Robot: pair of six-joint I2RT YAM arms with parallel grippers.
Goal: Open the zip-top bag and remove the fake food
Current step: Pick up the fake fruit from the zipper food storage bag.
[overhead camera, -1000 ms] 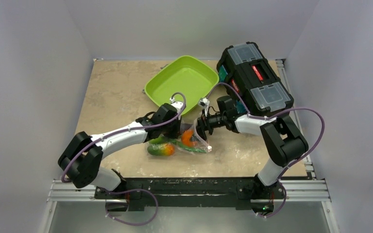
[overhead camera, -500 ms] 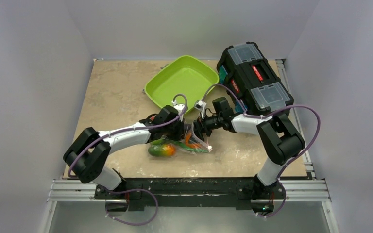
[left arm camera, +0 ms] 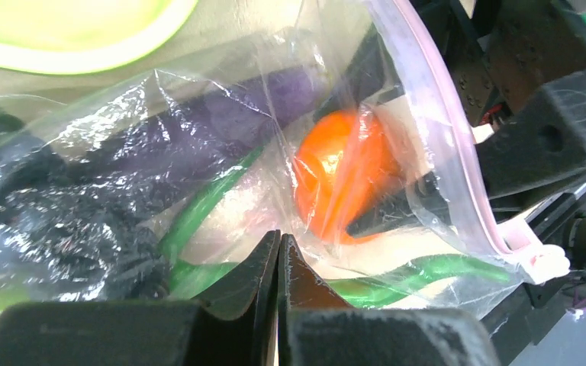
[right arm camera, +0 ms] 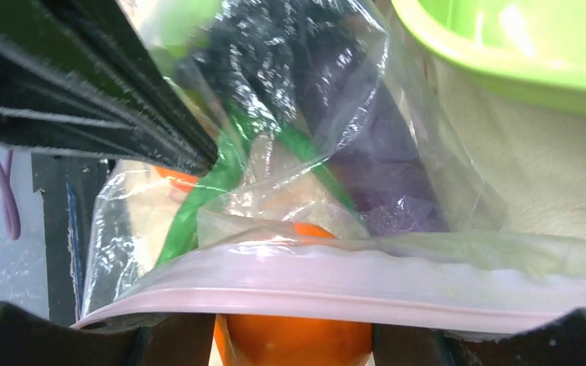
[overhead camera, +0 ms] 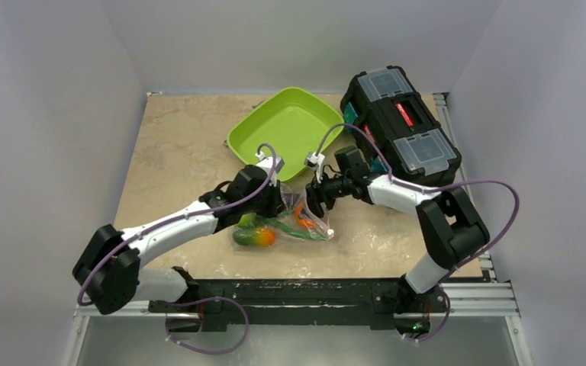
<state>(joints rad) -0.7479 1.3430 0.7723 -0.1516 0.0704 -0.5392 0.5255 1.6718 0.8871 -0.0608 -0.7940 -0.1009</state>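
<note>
Left tool (left arm camera: 278, 253) pinched shut on zip-top bag (left arm camera: 198, 99), right tool (right arm camera: 294, 339) grip unclear, toolbox (overhead camera: 400, 122) label unreadable

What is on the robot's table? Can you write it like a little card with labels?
bag: zip-top bag, on the table between the arms, pink zip strip toward the right arm
inside: orange, purple eggplant, green pod, dark grapes
left fingers: closed, seemingly pinching the bag's plastic
right fingers: apart, either side of the orange; grip unclear
green tray: beyond the bag
toolbox: black, right of the tray
</note>
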